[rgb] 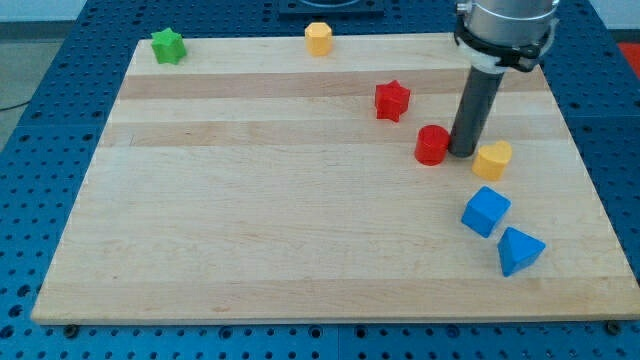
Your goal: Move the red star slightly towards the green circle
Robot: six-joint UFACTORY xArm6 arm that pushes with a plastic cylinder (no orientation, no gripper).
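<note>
The red star [392,100] lies on the wooden board [250,220], right of centre in the upper part. My tip [462,153] stands below and to the right of the star, between a red cylinder [432,145] on its left and a yellow heart-like block [492,159] on its right, close to both. The tip is apart from the red star. The only green block I see is a star-shaped one [168,46] at the board's top left corner, far from the red star.
A yellow block [318,38] sits at the top edge near the middle. A blue cube [485,211] and a blue triangular block [519,250] lie at the lower right. The arm's body [505,30] hangs over the top right.
</note>
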